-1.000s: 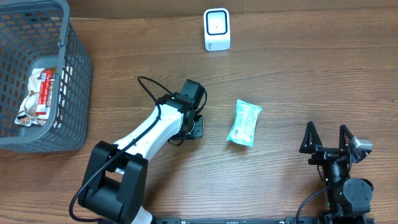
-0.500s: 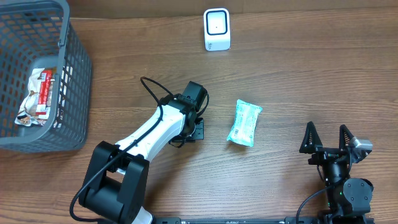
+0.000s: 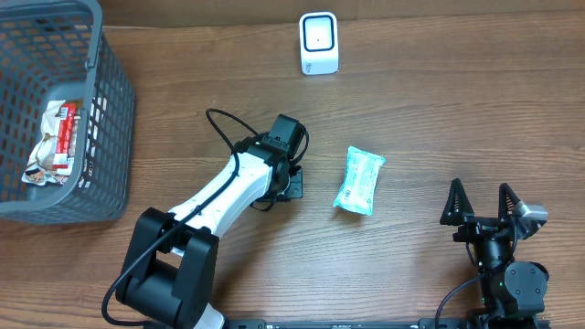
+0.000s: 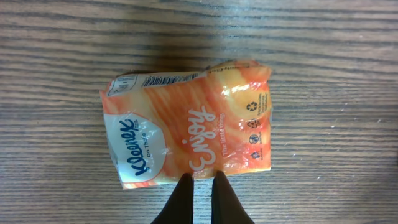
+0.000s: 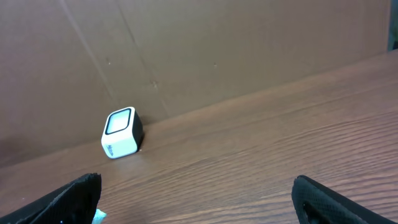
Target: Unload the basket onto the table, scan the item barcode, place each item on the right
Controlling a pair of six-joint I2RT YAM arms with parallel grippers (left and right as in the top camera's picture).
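Observation:
The item is a soft tissue packet (image 3: 358, 180), pale teal from overhead, lying flat right of the table's centre. In the left wrist view there is another packet, orange, with a Kleenex logo, and a barcode strip runs along its top edge (image 4: 186, 122). My left gripper (image 3: 293, 185) hovers just left of the packet, shut with nothing held; its black tips (image 4: 202, 178) line up with the orange packet's near edge. The white scanner (image 3: 319, 43) stands at the back centre, also seen in the right wrist view (image 5: 122, 132). My right gripper (image 3: 481, 206) rests open at the front right, empty (image 5: 202, 205).
A grey plastic basket (image 3: 114, 119) stands at the far left with a red-and-white snack wrapper (image 3: 57, 142) inside. A black cable (image 3: 219, 128) loops off the left arm. A brown cardboard wall (image 5: 186, 50) backs the table behind the scanner.
My left gripper has barely moved. The packet, the scanner and the right arm have not moved.

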